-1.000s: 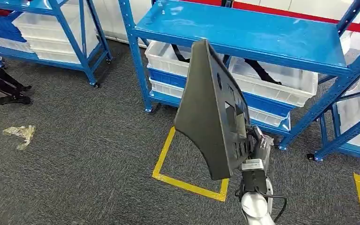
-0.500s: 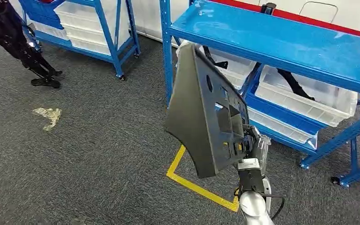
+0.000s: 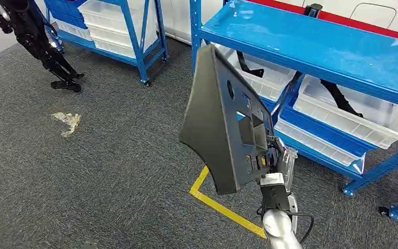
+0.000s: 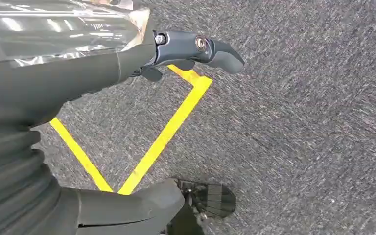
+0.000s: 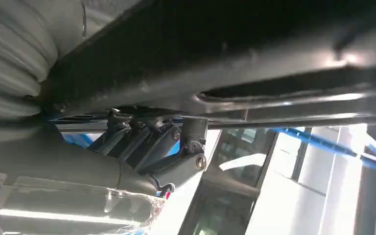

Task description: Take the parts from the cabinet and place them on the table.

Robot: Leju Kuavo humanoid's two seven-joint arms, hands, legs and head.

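A large dark grey panel (image 3: 215, 119) with several cut-outs stands upright and tilted in the middle of the head view, above the carpet. My right hand (image 3: 275, 162) grips it at its lower right edge, the silver forearm coming up from below. Seen from the right wrist, the panel's underside (image 5: 254, 54) crosses the picture with the dark fingers (image 5: 169, 147) curled against it. My left hand (image 4: 54, 83) hangs over the carpet with thumb and fingers (image 4: 200, 46) apart and nothing between them.
A blue rack (image 3: 311, 41) stands behind the panel, with white bins (image 3: 363, 116) holding black parts under its shelf. A second blue rack (image 3: 129, 31) is at the back left. Yellow floor tape (image 3: 223, 205), a crumpled wrapper (image 3: 67, 122) and a black jointed stand (image 3: 36, 41) are on the carpet.
The whole picture has shifted as the camera turned left: racks and floor tape slid right. The panel stays in my right hand, in about the same place in the picture.
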